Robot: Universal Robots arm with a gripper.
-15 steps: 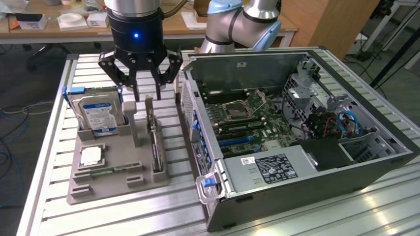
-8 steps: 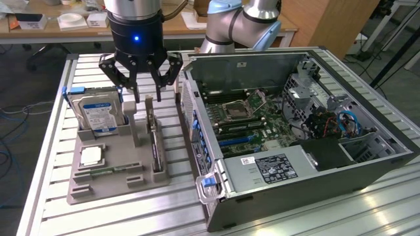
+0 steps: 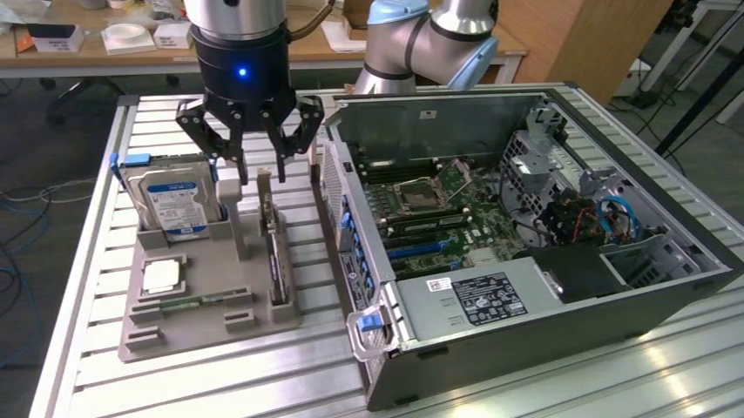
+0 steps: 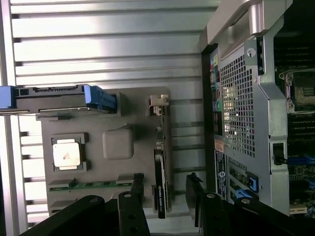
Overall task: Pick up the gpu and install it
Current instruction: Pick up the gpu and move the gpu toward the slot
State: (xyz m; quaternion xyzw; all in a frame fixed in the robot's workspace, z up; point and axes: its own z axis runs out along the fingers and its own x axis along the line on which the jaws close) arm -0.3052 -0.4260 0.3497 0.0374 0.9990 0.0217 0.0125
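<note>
Your gripper hangs, jaws spread wide, over the gpu, which stands on edge in its grey holder tray beside the open-sided computer case, presumably so the fingers can straddle it.

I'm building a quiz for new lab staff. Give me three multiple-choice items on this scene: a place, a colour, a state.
1. The gpu is: A inside the computer case; B on edge in the grey tray; C flat on the table.
2. The hard drive has side rails that are: A red; B blue; C yellow.
3. The gripper is: A shut on the gpu; B shut on the hard drive; C open above the gpu.
1 B: it stands in a tray slot. 2 B: blue rails flank the drive. 3 C: jaws apart over the card.
</note>
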